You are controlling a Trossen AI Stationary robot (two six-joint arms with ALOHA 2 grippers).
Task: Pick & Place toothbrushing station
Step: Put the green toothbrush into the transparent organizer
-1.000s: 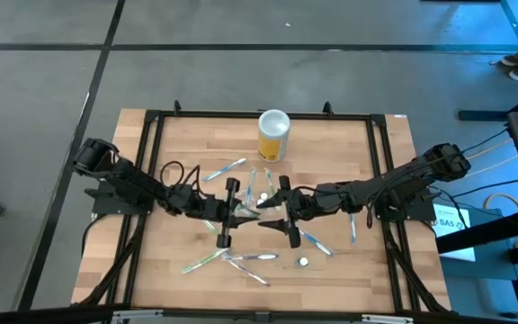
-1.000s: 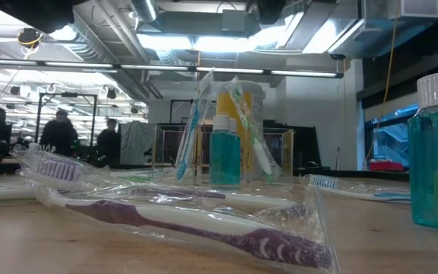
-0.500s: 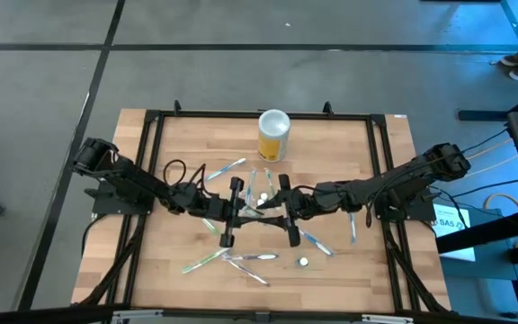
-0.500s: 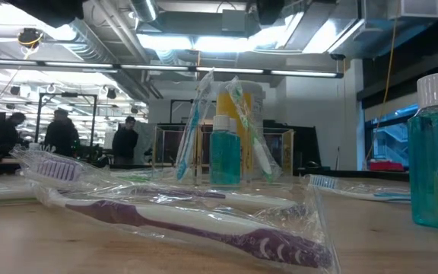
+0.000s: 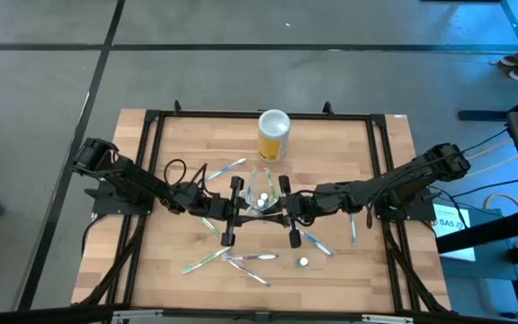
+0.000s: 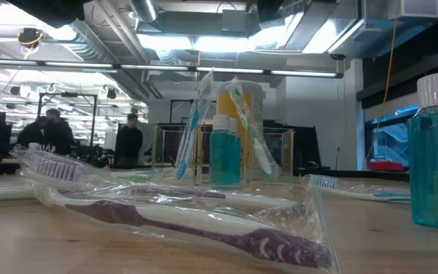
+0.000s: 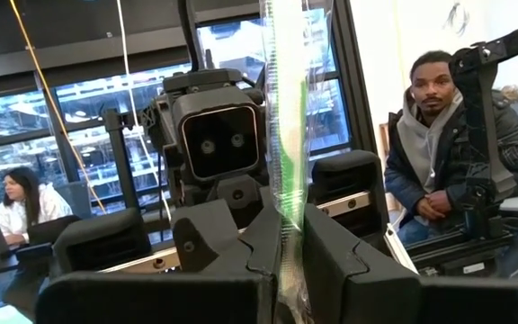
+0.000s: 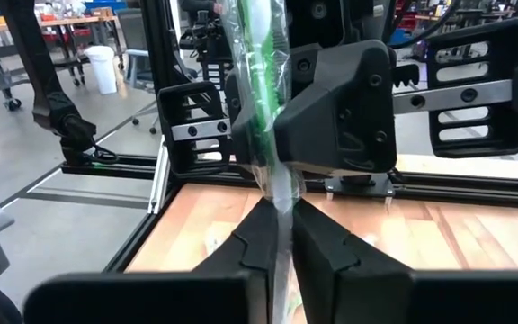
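Note:
The toothbrushing station (image 6: 226, 156), a clear container, stands mid-table with wrapped toothbrushes and a blue bottle upright in it; from above it shows faintly (image 5: 261, 186). Just on its near side my left gripper (image 5: 252, 205) and right gripper (image 5: 273, 205) face each other. Both are shut on one green toothbrush in a clear wrapper (image 7: 286, 117) (image 8: 261, 99), which stands roughly upright between them. Where its lower end is, I cannot see. My left gripper pinches the wrapped green toothbrush by its handle (image 7: 286, 211) between its two fingers. It comes nearly level from the table's left, fingers across the brush, which rises upright above them. My right gripper pinches the same brush through the wrapper (image 8: 275, 193), level from the table's right and across it. The brush leans slightly above the fingers.
A yellow canister with a white lid (image 5: 273, 135) stands behind the station. Loose wrapped toothbrushes (image 5: 232, 259) (image 5: 314, 240) (image 5: 224, 168) lie around. A purple wrapped brush (image 6: 181, 221) and a mouthwash bottle (image 6: 436, 152) sit near the front. A person (image 7: 439, 144) sits beyond the table.
My right gripper has shut on the wrapped green toothbrush that my left gripper was holding, rolling slightly as it did. Both hands have stayed in place at the table's middle.

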